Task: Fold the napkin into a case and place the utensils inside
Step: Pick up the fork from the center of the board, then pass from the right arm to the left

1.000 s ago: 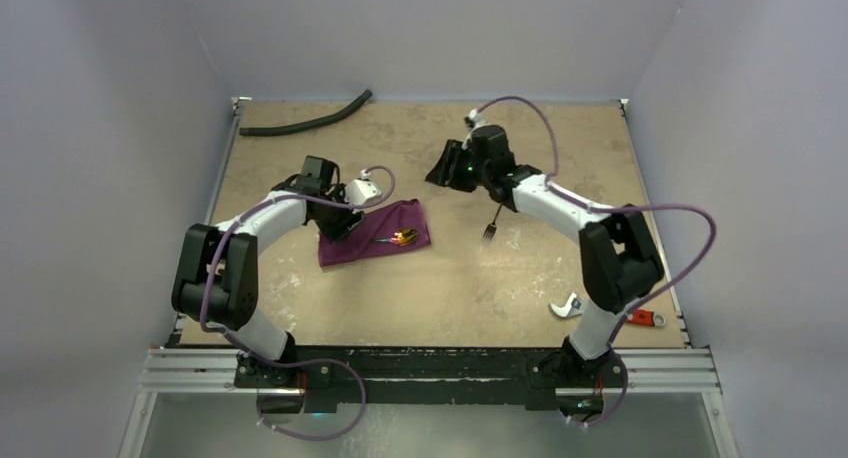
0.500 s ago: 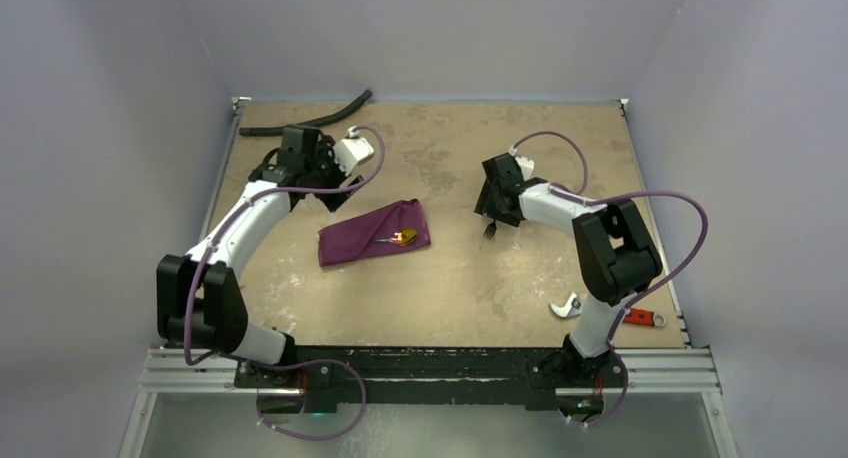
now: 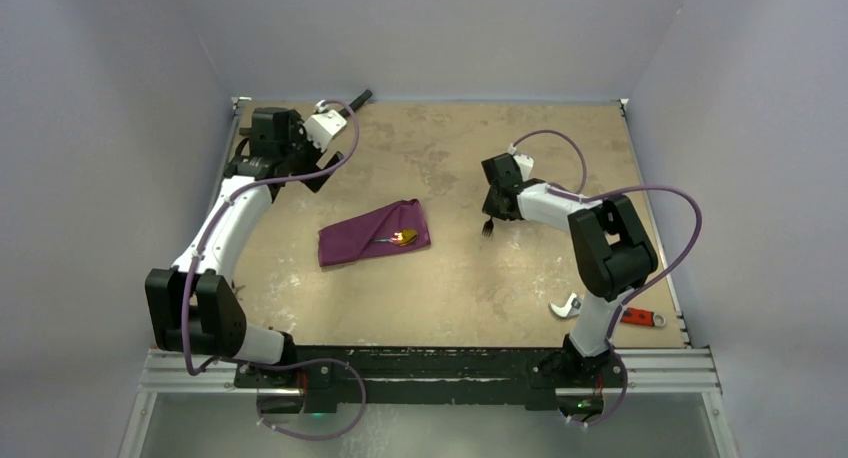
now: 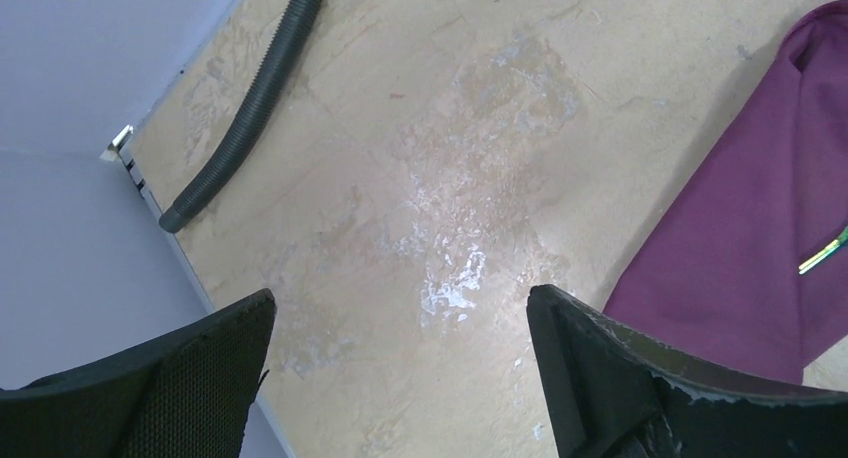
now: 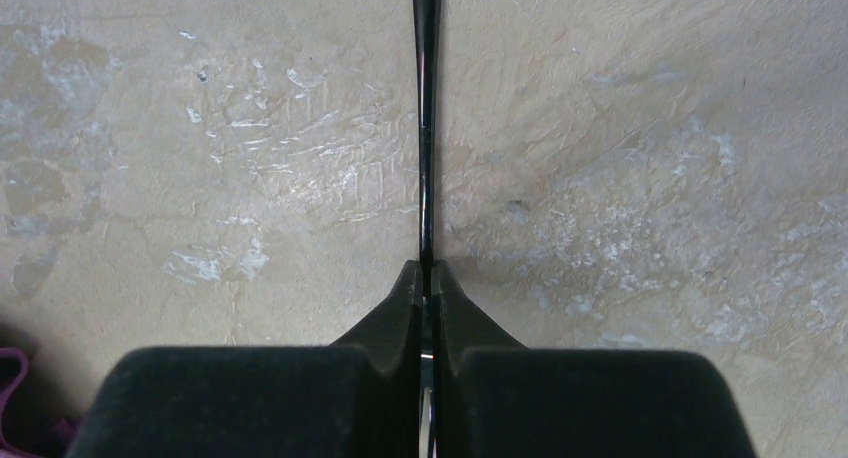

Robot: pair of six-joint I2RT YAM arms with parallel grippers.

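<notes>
Swung away from the cloth, the left gripper point(image 4: 400, 318) hangs wide open near the worktop's point(image 3: 450, 288) far-left corner, by the black hose point(image 4: 250, 108). Right of centre, the right gripper point(image 5: 427, 278) has pinched the fork point(image 5: 425, 128) handle. The folded napkin point(image 3: 360, 243) lies mid-worktop, with the spoon point(image 3: 400, 238) on it.

The right pincer point(image 5: 428, 278) is pinching shut on the fork point(image 5: 426, 128), whose slim, dark-looking handle is running straight away from the black tips, over the scuffed, pale-blotched beige surface point(image 5: 650, 178).
</notes>
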